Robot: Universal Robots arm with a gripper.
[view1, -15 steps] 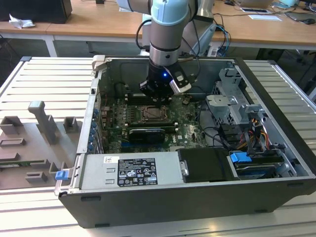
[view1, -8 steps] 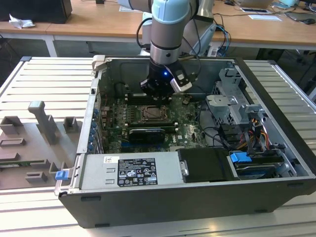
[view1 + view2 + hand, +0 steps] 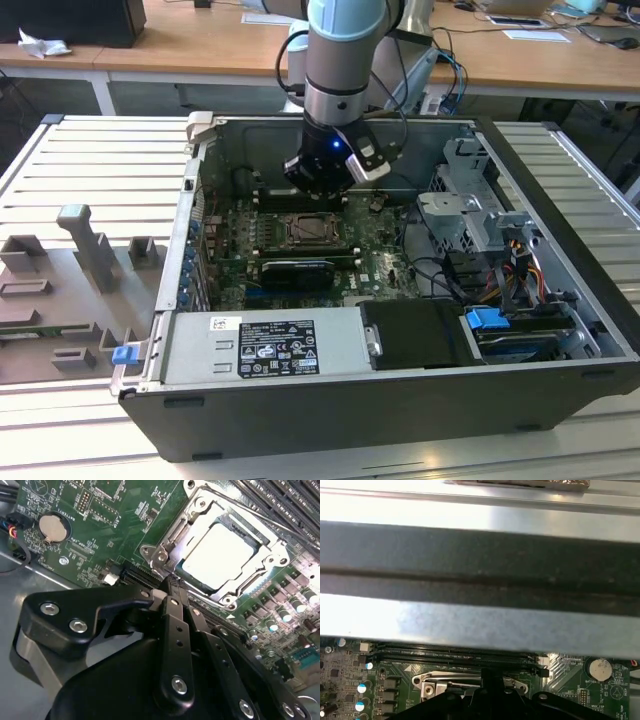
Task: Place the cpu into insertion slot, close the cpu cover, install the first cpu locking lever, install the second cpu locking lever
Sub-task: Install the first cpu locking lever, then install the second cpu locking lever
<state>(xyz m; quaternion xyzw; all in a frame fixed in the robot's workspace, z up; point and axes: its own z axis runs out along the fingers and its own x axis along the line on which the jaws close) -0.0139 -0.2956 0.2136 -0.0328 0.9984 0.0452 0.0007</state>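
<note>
My black gripper's fingers [image 3: 170,587] are pressed together, holding nothing, at the silver windowed cpu cover [image 3: 227,522] closed over the pale square cpu [image 3: 217,555] seated in its socket — a slip could scrape the green board [image 3: 100,525].

The exterior view looks down at a slant, from some way off, into the open computer case [image 3: 400,400], arm reaching in from the far side. The second wrist view sits close over the green motherboard [image 3: 90,515], looking past the black gripper [image 3: 172,587] at the cpu cover [image 3: 225,555]. The first wrist view faces the case wall [image 3: 480,570] (very near). Both wrist views share the socket and coin battery [image 3: 51,526].
</note>
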